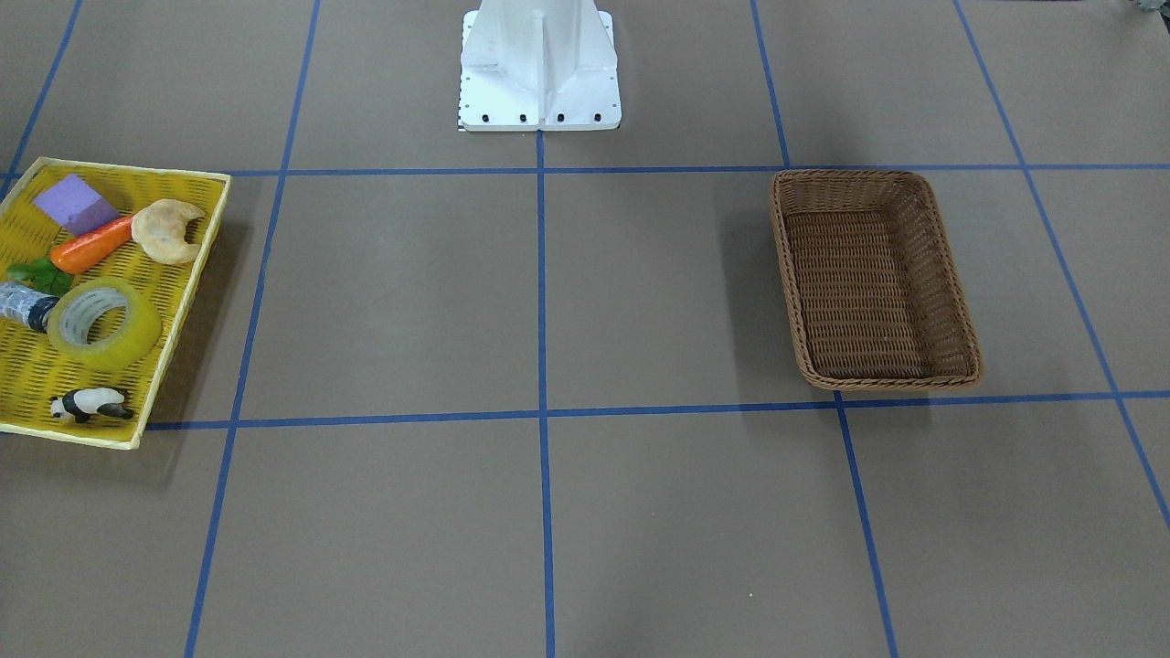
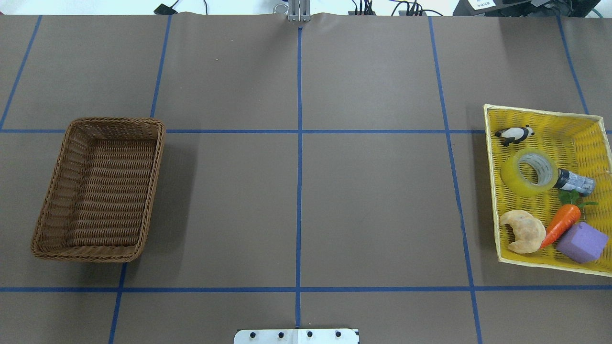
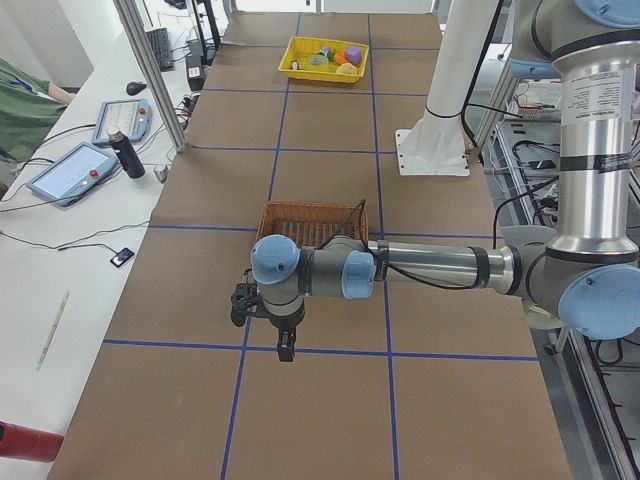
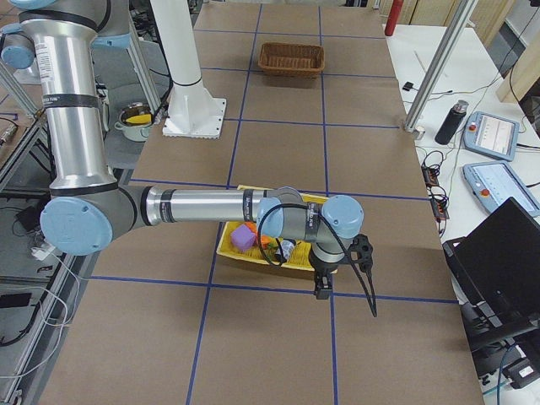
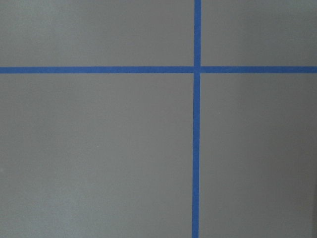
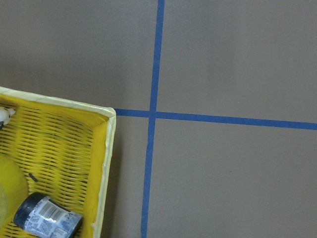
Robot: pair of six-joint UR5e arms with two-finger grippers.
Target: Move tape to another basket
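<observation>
The tape (image 1: 103, 323) is a translucent yellow roll with a whitish core. It lies flat in the yellow mesh tray (image 1: 187, 274), and shows in the overhead view (image 2: 528, 172) at the right. The brown wicker basket (image 1: 788, 265) is empty; overhead it sits at the left (image 2: 153, 181). My left gripper (image 3: 285, 345) shows only in the exterior left view, hanging over bare table near the basket (image 3: 312, 215). My right gripper (image 4: 321, 285) shows only in the exterior right view, just past the tray's edge. I cannot tell whether either is open or shut.
The tray also holds a toy panda (image 2: 514, 135), a small dark cylinder (image 2: 573, 181) touching the tape, a carrot (image 2: 560, 224), a croissant (image 2: 523, 231) and a purple block (image 2: 582, 242). The white robot base (image 1: 539, 64) stands at the table's middle edge.
</observation>
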